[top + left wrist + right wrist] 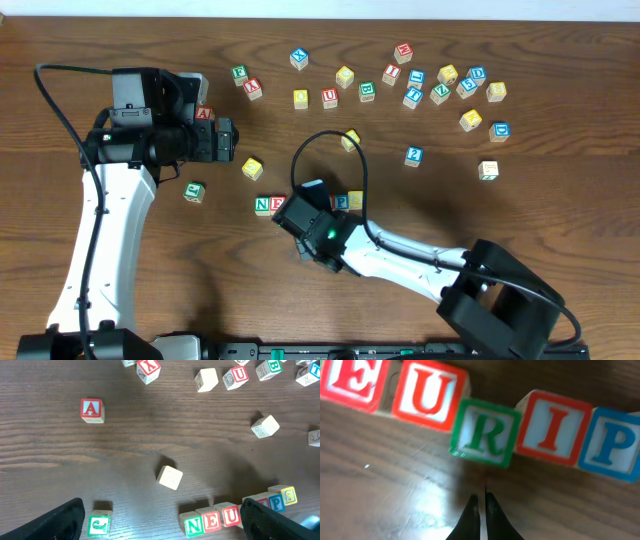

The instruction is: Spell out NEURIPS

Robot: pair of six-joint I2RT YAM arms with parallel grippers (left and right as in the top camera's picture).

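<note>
Right gripper (482,505) was pinched shut and empty, its tips just short of the green R block (486,433). That block sat slightly forward of the line, between the red U block (429,395) and the red I block (554,427). The row (212,521) read N-E-U-R-I-P-S mid-table, and beyond it the left gripper (161,510) hung wide open, holding nothing.

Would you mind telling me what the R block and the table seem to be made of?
R block: probably wood, matte white face printed with green letter and border. Table: dark wood or wood-look laminate, grain lines visible, faint sheen.
</note>
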